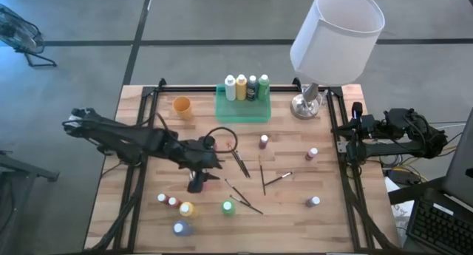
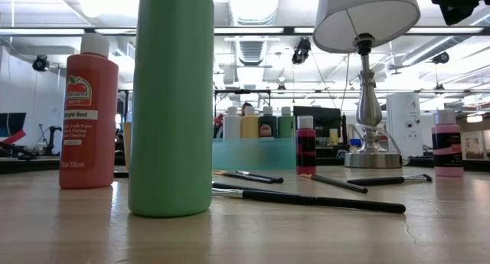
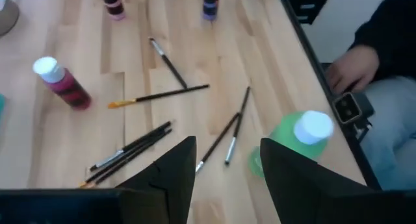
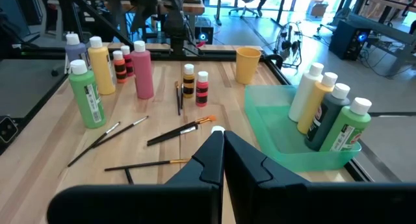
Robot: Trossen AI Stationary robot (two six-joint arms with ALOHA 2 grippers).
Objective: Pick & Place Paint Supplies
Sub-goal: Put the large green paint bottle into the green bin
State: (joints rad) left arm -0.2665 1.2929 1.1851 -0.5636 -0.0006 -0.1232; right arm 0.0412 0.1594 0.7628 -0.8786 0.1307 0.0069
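High view: the left gripper (image 1: 198, 182) sat at centre-left of the frame, above the table (image 1: 332, 225), just up-right of a cluster of small paint bottles (image 1: 177, 207) along the lower edge. A green bottle (image 1: 228, 207) stood just right of that cluster. Loose paintbrushes (image 1: 251, 177) lay scattered at centre frame. The green tray (image 1: 242, 111) at upper centre held four bottles (image 1: 247, 87); an orange cup (image 1: 182, 106) stood to its left and a lamp (image 1: 332, 41) to its right. The right arm was parked at the right edge, its gripper (image 1: 347, 128) beside the lamp base. Three more bottles stood apart in the right half of the table.

Low view: a green bottle (image 2: 171, 103) filled the left-centre foreground, with a red bottle (image 2: 89, 115) to its left. A long brush (image 2: 306, 200) lay across the lower centre. The tray (image 2: 256, 153) with its bottles showed behind, mid-frame.

Left wrist view: the two fingers (image 3: 170, 178) stood apart at the bottom of the frame with nothing between them, above bare wood. Brushes (image 3: 224, 136) lay just beyond the tips, and the green bottle (image 3: 292, 143) stood at lower right beside one finger. A person's hand (image 3: 354, 65) showed at the right edge, off the table.

Right wrist view: the fingers (image 4: 208, 159) were pressed together at bottom centre, holding nothing. The tray (image 4: 286, 130) sat at right and a row of bottles (image 4: 110, 65) at upper left.
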